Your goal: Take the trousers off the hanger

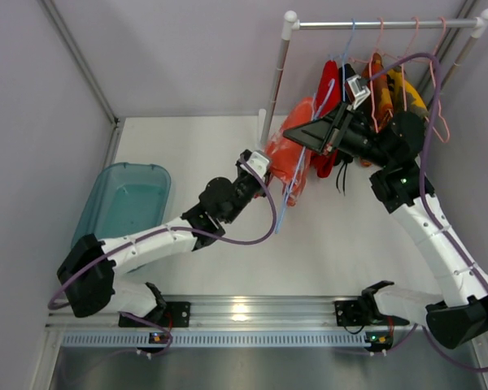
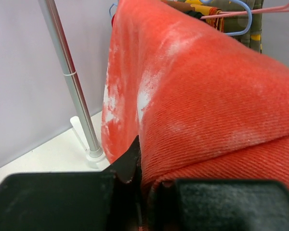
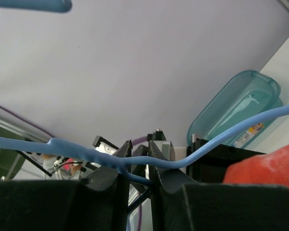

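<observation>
top view: orange-red trousers (image 1: 289,158) draped on the blue hanger (image 1: 281,213), tilted out from the rail (image 1: 382,24). your left arm stretches forward and up, left gripper (image 1: 259,162) at the cloth's near edge. your right arm folds in high beside the rack.
left wrist: jaws pinched tight on a fold of the trousers, likely so you can drag them off.
right wrist: right gripper (image 3: 137,161) clamped narrow on the hanger wire, probably to steady it. teal bin (image 3: 236,106) beyond on the counter.
</observation>
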Controlling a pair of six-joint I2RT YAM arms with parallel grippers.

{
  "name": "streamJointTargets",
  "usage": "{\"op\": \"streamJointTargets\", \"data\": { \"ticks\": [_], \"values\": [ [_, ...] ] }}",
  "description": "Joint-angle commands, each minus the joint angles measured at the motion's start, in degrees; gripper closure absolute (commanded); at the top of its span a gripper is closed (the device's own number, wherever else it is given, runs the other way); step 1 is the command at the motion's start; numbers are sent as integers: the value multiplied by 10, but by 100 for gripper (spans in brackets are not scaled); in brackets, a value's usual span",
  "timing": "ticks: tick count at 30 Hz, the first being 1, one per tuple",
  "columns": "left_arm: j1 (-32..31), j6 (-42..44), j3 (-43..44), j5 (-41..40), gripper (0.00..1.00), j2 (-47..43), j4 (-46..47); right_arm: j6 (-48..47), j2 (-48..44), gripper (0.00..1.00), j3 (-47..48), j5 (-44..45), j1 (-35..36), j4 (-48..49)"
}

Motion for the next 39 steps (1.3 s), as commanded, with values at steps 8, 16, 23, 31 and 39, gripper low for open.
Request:
{"op": "streamJointTargets", "data": {
  "ticks": [8, 16, 23, 31, 39],
  "values": [
    [18, -126, 154, -3, 100, -124, -194, -90, -72, 100, -90, -29, -73, 5],
    [19, -224, 252, 56, 100, -138, -283, -150, -90, 100, -158, -2, -72, -37],
    [19, -290, 378, 109, 100, -109, -336, -206, -109, 100, -219, 15, -65, -65],
    [33, -276, 526, 93, 100, -54, -356, -268, -111, 100, -255, 23, -58, -93],
    [148, -251, 602, 33, 100, -53, -356, -297, -118, 100, -260, 24, -54, -114]
  ]
}}
